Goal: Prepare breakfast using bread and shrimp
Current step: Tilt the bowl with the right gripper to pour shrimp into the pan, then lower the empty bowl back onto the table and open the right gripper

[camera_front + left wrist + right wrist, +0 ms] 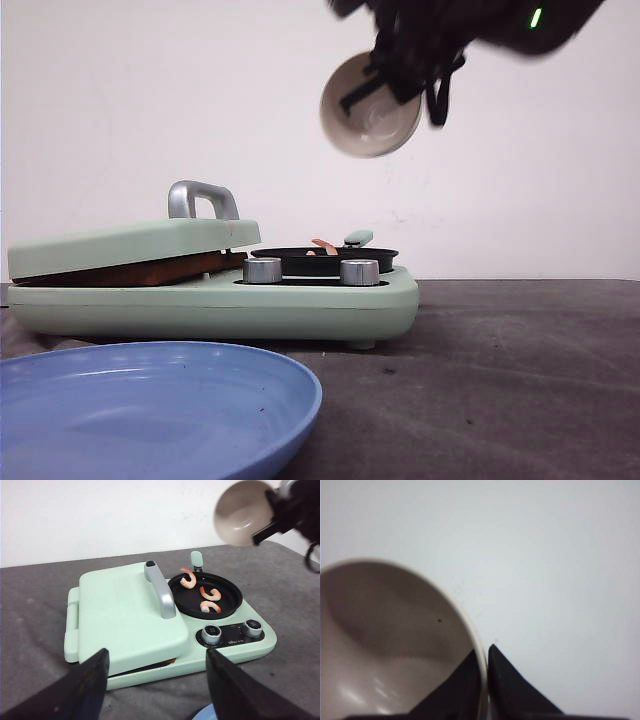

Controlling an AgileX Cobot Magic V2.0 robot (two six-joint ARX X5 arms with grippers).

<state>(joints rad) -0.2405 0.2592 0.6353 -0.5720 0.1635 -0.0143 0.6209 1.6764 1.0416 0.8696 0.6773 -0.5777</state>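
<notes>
Three orange-pink shrimp lie in the small black pan on the right side of the mint-green breakfast maker; one shows above the pan rim in the front view. The bread is hidden under the closed lid; only a brown strip shows in the gap. My right gripper is shut on the rim of an empty beige bowl, held tipped high above the pan. My left gripper is open and empty, in front of the maker.
A blue plate lies on the dark table in front of the maker. Two metal knobs sit at the maker's front right. The lid has a grey handle. A white wall stands behind.
</notes>
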